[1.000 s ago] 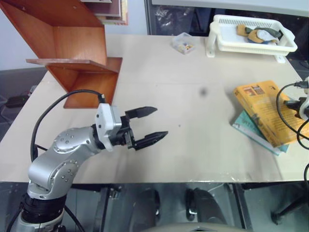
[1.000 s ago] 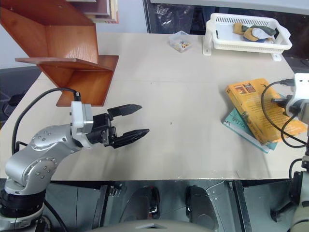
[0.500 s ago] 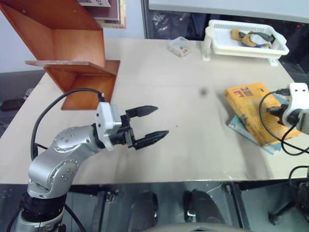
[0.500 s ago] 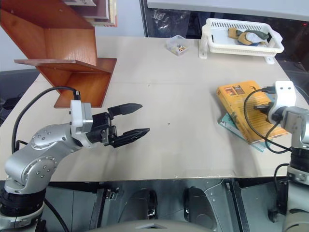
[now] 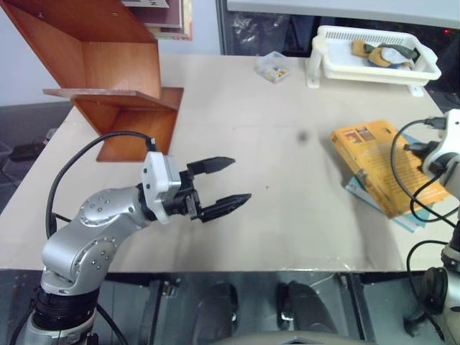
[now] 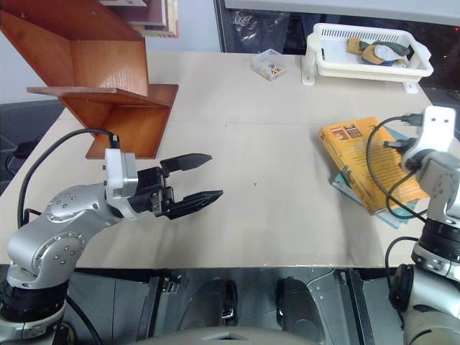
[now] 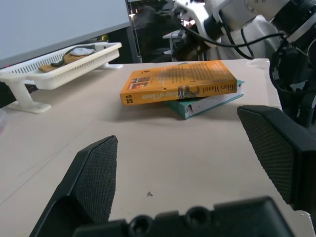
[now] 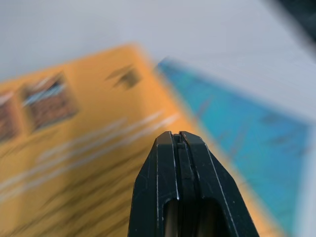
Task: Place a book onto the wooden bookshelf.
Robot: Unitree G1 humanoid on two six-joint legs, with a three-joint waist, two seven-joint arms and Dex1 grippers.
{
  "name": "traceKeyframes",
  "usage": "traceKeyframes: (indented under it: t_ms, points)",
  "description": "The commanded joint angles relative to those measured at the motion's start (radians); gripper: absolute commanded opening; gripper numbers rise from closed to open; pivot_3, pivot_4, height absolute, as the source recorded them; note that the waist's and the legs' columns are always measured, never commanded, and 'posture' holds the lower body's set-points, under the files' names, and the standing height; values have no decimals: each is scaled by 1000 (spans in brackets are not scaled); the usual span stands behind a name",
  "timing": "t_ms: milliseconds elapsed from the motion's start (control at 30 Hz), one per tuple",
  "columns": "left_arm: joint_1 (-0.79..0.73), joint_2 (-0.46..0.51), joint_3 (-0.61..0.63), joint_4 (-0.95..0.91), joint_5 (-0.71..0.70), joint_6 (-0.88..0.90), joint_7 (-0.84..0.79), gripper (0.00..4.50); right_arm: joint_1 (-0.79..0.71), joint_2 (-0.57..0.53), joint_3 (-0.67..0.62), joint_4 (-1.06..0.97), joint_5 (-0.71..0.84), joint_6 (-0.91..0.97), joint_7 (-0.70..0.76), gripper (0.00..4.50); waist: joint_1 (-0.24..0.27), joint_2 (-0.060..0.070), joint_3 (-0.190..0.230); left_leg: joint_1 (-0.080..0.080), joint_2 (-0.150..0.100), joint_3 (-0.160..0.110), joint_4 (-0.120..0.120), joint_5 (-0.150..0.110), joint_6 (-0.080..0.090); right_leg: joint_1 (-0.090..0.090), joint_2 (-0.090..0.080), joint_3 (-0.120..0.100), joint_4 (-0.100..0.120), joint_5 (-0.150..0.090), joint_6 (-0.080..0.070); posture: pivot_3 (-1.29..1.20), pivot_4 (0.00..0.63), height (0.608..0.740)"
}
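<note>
Pale beige tabletop (image 5: 273,180) carries all items.

Thick orange-yellow paperback book (image 5: 377,162) lies flat near the table's right edge, cover up, small pictures near its far corner. It rests on top of a thinner teal-blue book (image 5: 392,212), whose edge pokes out along the near right side. In the left wrist view the orange book's spine (image 7: 180,91) with dark lettering faces the camera, and white page edges of the teal book show beneath it.

Large reddish-brown wooden bookshelf (image 5: 108,72) of slanted boards stands at the far left corner of the table, with a flat ledge jutting out at mid height. It is well apart from both books. Some books sit in its upper part, cut off by the frame.

Left gripper (image 5: 223,185): black fingers spread wide, nothing between them, pointing across the table toward the right, held above the bare surface near the front-left area.

Right gripper (image 8: 177,143): fingers pressed together, empty, tips over the orange cover near its border with the teal book. Contact with the cover cannot be told.

White plastic slotted basket (image 5: 374,65) at the far right holds some tan and dark objects. Small clear plastic box (image 5: 273,66) sits just left of it.
</note>
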Motion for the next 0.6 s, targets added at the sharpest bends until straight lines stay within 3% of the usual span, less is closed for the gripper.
traceKeyframes:
  t_ms: [33, 333, 600]
  points:
    - [-31, -6, -1, -12, -34, -6, -16, 4500, -25, -42, -43, 20, -45, -29, -59, 52, -3, 0, 0, 0, 0, 0, -1, 0, 0, 0, 0, 0, -1, 0, 0, 0, 150, 740]
    - [-64, 2, -11, 16, -41, -8, -62, 4500, -171, -57, -170, 277, -55, 49, -170, 52, -9, 1, 1, 1, 0, 3, -2, 0, 0, -1, 1, 2, -1, 0, 1, 0, 150, 740]
    - [-60, 2, -16, 11, -39, -14, -63, 4500, -316, -69, -285, 583, -36, -7, -277, 52, -8, 1, 1, 1, 0, 4, -4, 0, 0, -1, 1, 3, -2, 1, 0, 0, 150, 740]
